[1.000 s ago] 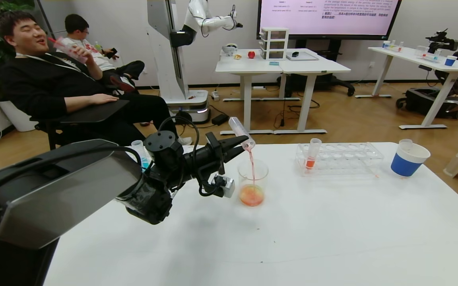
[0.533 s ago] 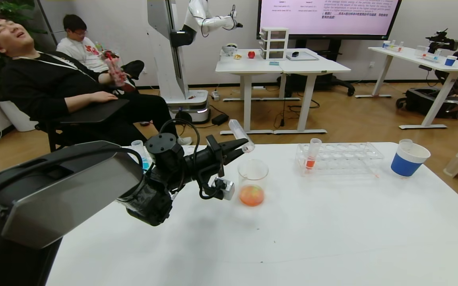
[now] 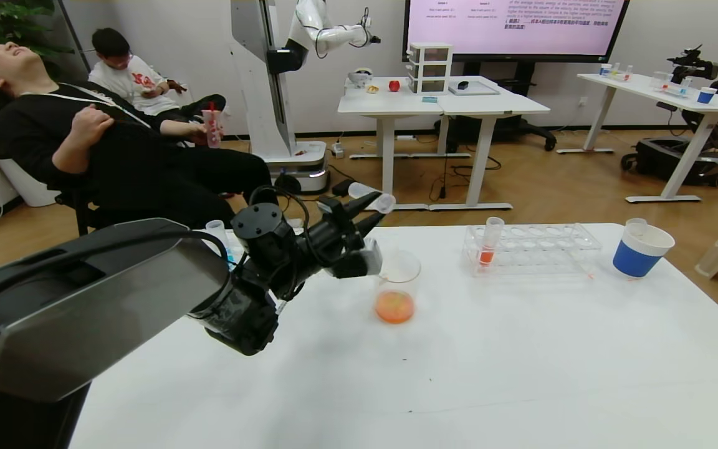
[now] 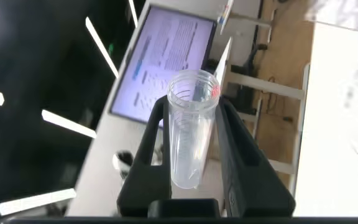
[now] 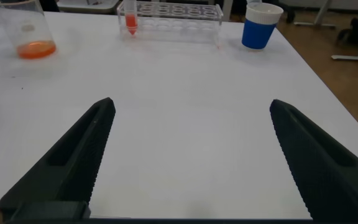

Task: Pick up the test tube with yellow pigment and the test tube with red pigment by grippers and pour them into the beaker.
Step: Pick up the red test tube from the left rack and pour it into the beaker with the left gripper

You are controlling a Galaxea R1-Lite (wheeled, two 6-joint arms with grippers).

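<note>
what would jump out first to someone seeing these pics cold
The left gripper is raised above the beaker, clamping an empty clear test tube tipped roughly level. Below it, orange liquid pools in the beaker's bottom near the table's middle. Farther right, a clear rack holds one tube of orange-red liquid, beside a blue-and-white paper cup.

Orange liquid in clear beaker [image 3: 396, 284]; blue-and-white paper cup [image 3: 641, 249].
</note>
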